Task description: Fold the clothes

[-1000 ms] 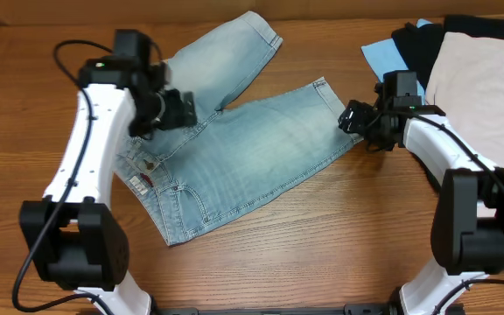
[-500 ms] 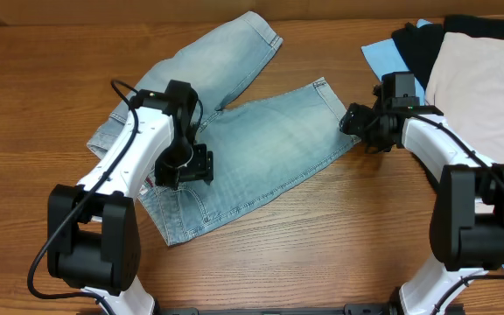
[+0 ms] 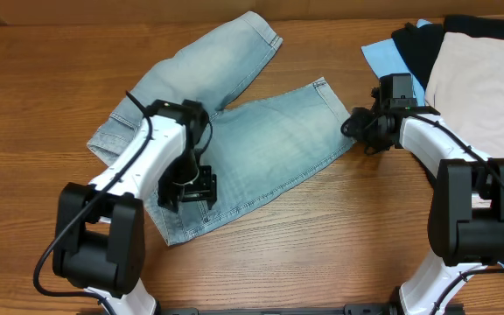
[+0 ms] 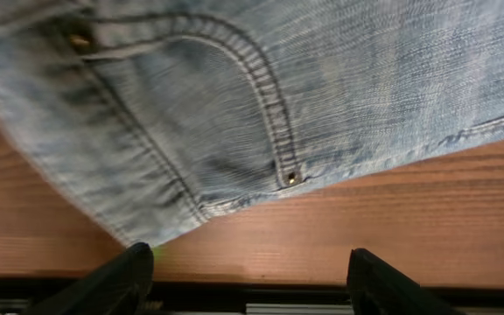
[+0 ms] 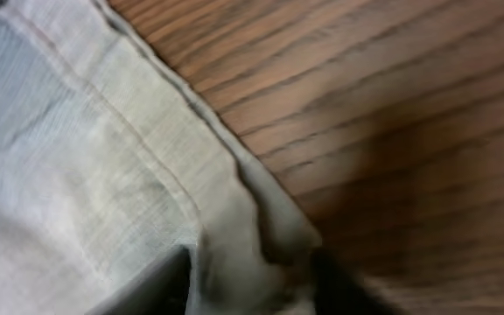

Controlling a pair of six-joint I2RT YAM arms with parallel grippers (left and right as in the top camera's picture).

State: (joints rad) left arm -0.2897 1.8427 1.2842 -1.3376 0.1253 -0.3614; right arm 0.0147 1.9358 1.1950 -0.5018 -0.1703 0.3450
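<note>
Light-blue denim shorts (image 3: 261,149) lie spread flat on the wooden table, legs pointing to the back right. My left gripper (image 3: 189,188) hovers over the waist end near the front pocket, open. In the left wrist view its fingers (image 4: 116,280) stand wide apart over bare wood, with the pocket seam of the shorts (image 4: 322,87) just beyond them. My right gripper (image 3: 354,127) is at the hem of the nearer leg. The right wrist view shows the hem of the shorts (image 5: 77,157) bunched between the right gripper (image 5: 256,280) fingers.
A pile of other clothes lies at the back right: a beige garment (image 3: 484,79) on top of a black one (image 3: 423,44) and a sky-blue one (image 3: 383,57). The table's front edge with a dark rail (image 4: 252,297) shows at the bottom of the left wrist view.
The left arm swung from the back left of the shorts forward over the waist end. The right gripper stayed at the leg hem and closed on it.
</note>
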